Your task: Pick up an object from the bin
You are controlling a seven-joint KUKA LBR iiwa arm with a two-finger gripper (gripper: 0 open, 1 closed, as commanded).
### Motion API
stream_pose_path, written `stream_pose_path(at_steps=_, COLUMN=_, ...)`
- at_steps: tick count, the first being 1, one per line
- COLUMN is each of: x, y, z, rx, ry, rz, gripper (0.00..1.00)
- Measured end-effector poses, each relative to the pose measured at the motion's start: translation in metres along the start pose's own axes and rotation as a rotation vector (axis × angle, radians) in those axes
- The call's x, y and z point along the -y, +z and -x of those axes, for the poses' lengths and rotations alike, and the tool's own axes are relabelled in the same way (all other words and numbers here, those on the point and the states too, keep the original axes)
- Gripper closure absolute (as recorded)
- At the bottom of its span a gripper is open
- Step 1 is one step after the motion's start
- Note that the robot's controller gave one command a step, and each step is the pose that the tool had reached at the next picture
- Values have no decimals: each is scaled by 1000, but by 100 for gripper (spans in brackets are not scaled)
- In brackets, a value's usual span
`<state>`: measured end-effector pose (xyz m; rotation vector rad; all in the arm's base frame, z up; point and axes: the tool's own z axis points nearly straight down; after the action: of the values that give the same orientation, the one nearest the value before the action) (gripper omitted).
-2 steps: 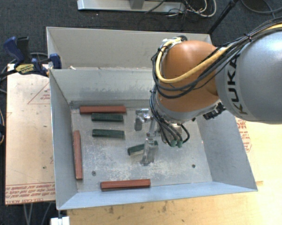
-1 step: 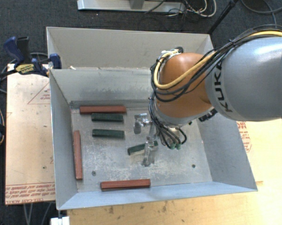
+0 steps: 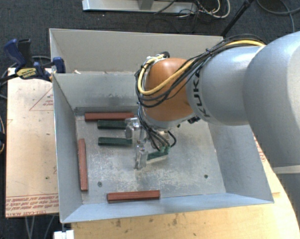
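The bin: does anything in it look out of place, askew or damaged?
Nothing looks damaged or spilled. The red-brown bars and two dark green bars lie flat on the bin floor. Only the short green block next to the claw sits slanted; whether the claw holds it I cannot tell.

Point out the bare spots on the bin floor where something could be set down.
Widest bare floor: between the claw and the right wall. Smaller patch: between the left brown stick, the bottom brown stick and the claw. Crowded: top left, where the top brown stick and two green sticks lie, and around the claw.
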<state>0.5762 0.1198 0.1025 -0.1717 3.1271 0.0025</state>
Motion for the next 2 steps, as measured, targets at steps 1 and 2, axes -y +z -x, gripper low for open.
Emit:
stream_pose_path(at_steps=1, x=34, y=29, z=-12, rx=-8, ry=-39, rz=2, gripper=0)
stream_pose_path(at_steps=2, x=6, y=31, z=16, rx=-7, ry=-34, rz=-1, gripper=0)
